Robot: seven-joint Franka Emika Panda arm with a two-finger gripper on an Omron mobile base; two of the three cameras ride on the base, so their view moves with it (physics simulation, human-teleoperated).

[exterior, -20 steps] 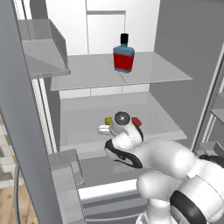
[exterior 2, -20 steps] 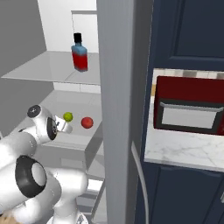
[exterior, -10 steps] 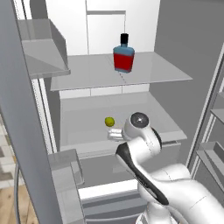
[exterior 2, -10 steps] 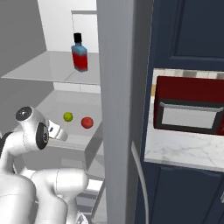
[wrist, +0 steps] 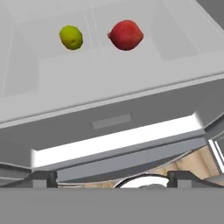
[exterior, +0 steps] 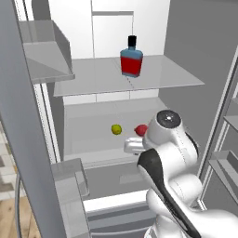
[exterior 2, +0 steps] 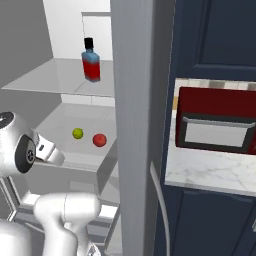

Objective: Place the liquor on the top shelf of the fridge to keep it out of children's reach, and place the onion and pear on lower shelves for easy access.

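Retreat looks like the sensible step, judged from how all three things already sit inside the fridge: draw the arm straight out, clear of the shelf edge.

Left base view: the liquor stands on the top shelf; pear and onion lie on the shelf below.

Right base view: both balls lie under the liquor's shelf.

Hand view: gripper spread wide, empty, near that shelf's front edge, both balls beyond.

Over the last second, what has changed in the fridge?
The arm has pulled back from the lower shelf and its pincer, open and empty, now looks at it from outside. The onion, pear and liquor stayed put.
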